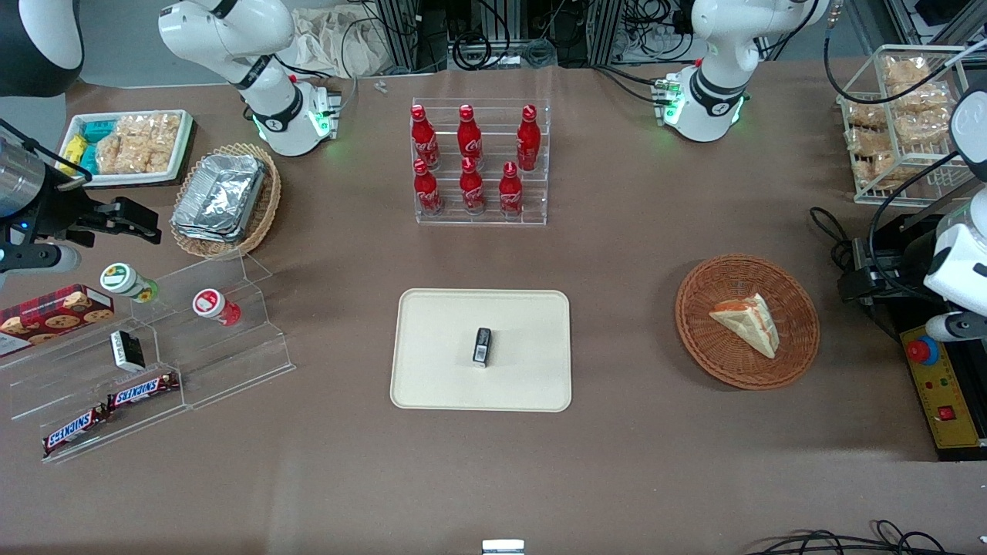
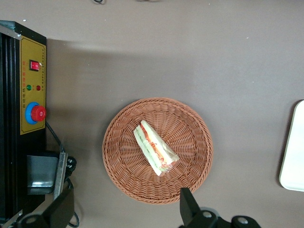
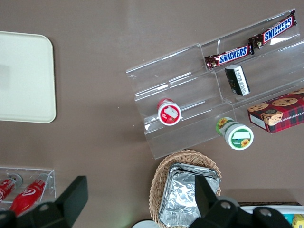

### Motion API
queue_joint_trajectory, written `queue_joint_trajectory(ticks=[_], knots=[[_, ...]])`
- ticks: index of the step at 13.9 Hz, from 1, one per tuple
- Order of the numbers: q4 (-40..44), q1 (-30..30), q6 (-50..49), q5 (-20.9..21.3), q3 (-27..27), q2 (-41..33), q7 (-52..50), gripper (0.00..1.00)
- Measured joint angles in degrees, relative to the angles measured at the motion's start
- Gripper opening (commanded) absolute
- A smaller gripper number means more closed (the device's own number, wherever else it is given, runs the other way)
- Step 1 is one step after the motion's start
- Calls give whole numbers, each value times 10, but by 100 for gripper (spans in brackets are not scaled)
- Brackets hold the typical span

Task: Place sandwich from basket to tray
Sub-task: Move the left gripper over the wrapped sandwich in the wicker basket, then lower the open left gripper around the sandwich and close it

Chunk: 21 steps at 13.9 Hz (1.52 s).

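- The gripper (image 2: 124,210) hangs above the table near the basket, toward the working arm's end; its two black fingers (image 2: 187,205) stand wide apart and hold nothing
- The sandwich (image 1: 746,324) lies in the round brown basket (image 1: 694,324), near its middle, at mid-height of the front view
- In the wrist view the sandwich (image 2: 155,154) shows its red and green filling edge upward, lying on the weave of the basket (image 2: 123,142)
- The cream tray (image 1: 432,331) sits in the centre of the front view, well apart from the basket; a small black packet (image 1: 482,346) lies on it
- A yellow control box with a red button (image 2: 32,114) stands beside the basket, at the table's edge
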Motion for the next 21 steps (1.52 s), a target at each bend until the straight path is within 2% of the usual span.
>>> queue_joint_trajectory(ticks=[6, 9, 14, 21], knots=[[-1, 0, -31, -3, 0, 10, -6, 100], [-25, -1, -28, -3, 0, 24, -83, 100], [-109, -29, 63, 15, -3, 45, -308, 100], [-212, -37, 200, 19, 1, 65, -395, 100]])
